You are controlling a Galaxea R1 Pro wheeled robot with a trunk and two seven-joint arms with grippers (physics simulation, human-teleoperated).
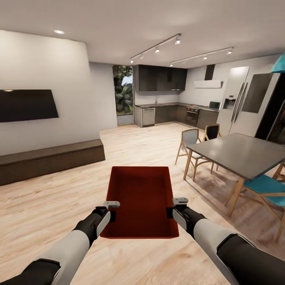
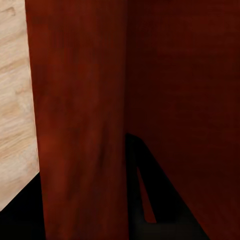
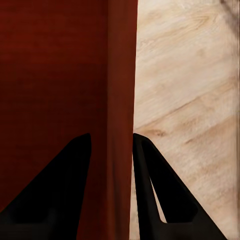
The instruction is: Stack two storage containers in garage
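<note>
One red-orange storage container (image 1: 140,200) hangs in front of me above the wood-plank floor, held between both arms. My left gripper (image 1: 112,209) is shut on its left wall, and that wall (image 2: 82,125) runs between the dark fingers (image 2: 150,200) in the left wrist view. On the opposite side my right gripper (image 1: 176,206) is shut on the right wall. In the right wrist view the wall (image 3: 120,100) stands pinched between two black fingers (image 3: 150,190). The container is lidless and empty.
A long dark-brown low cabinet (image 1: 47,160) runs along the left wall under a black TV (image 1: 25,105). A grey dining table (image 1: 241,152) with wooden and teal chairs (image 1: 269,190) stands at the right. A kitchen (image 1: 166,99) lies ahead, with open plank floor (image 1: 134,146) between.
</note>
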